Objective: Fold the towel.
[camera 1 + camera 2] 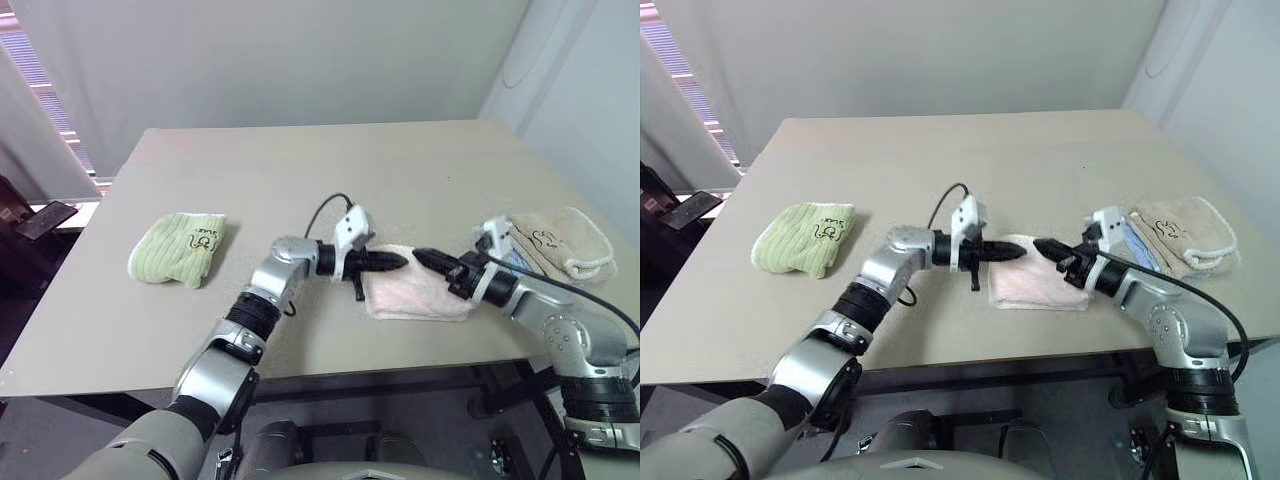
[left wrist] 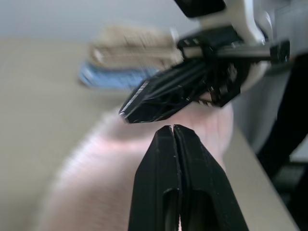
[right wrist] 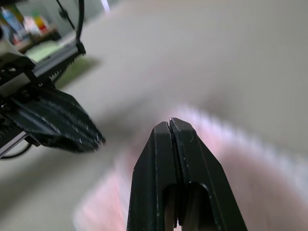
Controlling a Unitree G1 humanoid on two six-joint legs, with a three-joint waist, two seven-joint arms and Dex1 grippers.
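The pale pink towel [image 1: 417, 296] lies folded into a small rectangle near the table's front edge. My left gripper [image 1: 402, 262] reaches in level from the left and is shut, its tip above the towel's left part. From the right my right gripper [image 1: 420, 255] comes in, also shut, and its tip points at the left one across a small gap. Neither pair of fingers has cloth between them. In the left wrist view the shut left gripper [image 2: 172, 129] hovers over the pink towel [image 2: 96, 168], with the right gripper [image 2: 144, 103] just beyond.
A folded light-green towel [image 1: 180, 247] lies on the table's left side. At the right edge a folded beige towel [image 1: 560, 240] rests on a blue cloth [image 1: 513, 262]. The tan table [image 1: 300, 170] stretches bare behind the grippers. The front edge runs close below the pink towel.
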